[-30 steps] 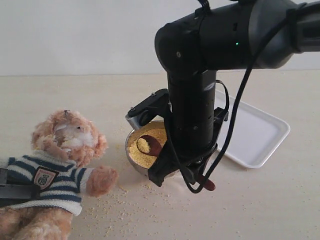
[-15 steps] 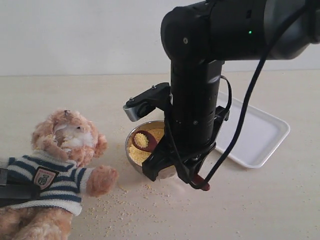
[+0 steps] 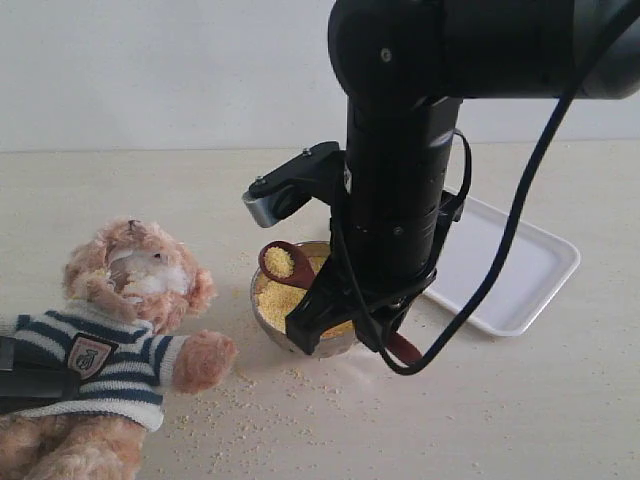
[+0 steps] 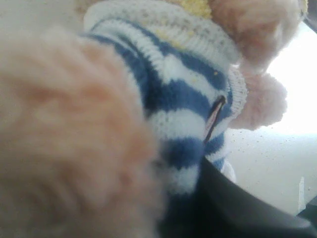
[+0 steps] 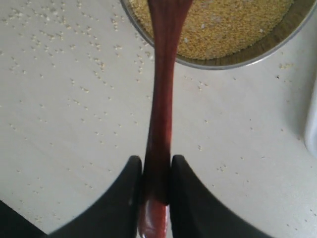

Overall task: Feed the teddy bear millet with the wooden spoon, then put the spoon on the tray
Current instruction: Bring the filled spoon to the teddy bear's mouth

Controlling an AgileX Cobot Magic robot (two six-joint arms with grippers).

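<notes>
The pale beige desk (image 3: 560,400) carries a bear (image 3: 120,330) lying on its back at the left, a steel bowl (image 3: 258,310) near the middle, and a white tray (image 3: 520,265) off to the right. Loose millet (image 3: 250,405) is strewn over the desk between bear and bowl and in front of them.

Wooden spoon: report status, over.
Right hand shut on wooden spoon handle. Spoon bowl holds millet, above the steel bowl. Left hand at teddy bear, grip unclear. Nothing between spoon and bear.
</notes>
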